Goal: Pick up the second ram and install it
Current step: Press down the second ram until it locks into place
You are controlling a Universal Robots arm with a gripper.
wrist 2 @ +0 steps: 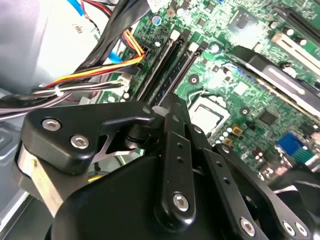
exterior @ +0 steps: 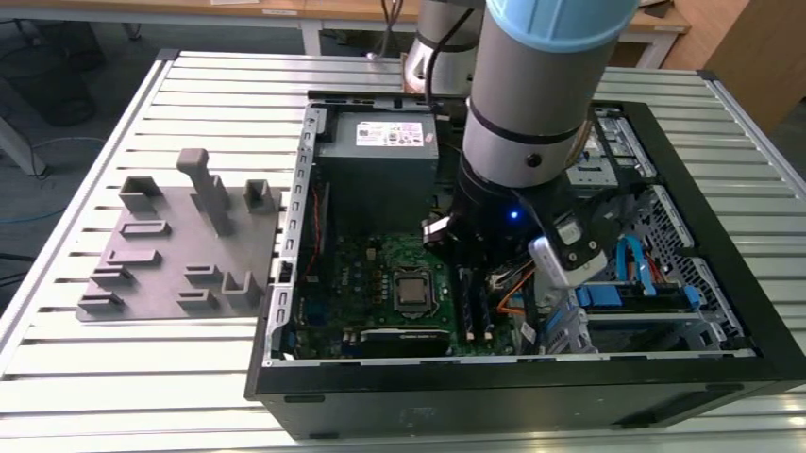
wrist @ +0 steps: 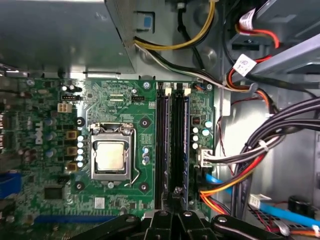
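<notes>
Inside the open computer case (exterior: 285, 283), two thin dark memory boards stand edge-up, side by side, in the motherboard's slots (exterior: 477, 304). The second ram (wrist: 176, 140) is the board in line with my fingertips and sits down in its slot. My gripper (wrist: 176, 194) is shut, with its fingers pressed together and nothing between them. Its tips hang over that board. In the second wrist view the gripper (wrist 2: 169, 102) points at the same slots (wrist 2: 165, 65). I cannot tell whether the tips touch the board.
The grey plastic block with slots (exterior: 176, 245) lies on the slatted table at the exterior view's left. A processor socket (wrist: 110, 156) sits beside the memory slots. Bundled cables (wrist: 260, 150) and drive bays (exterior: 643, 283) crowd the other side. The power supply (exterior: 377, 156) fills the case's far end.
</notes>
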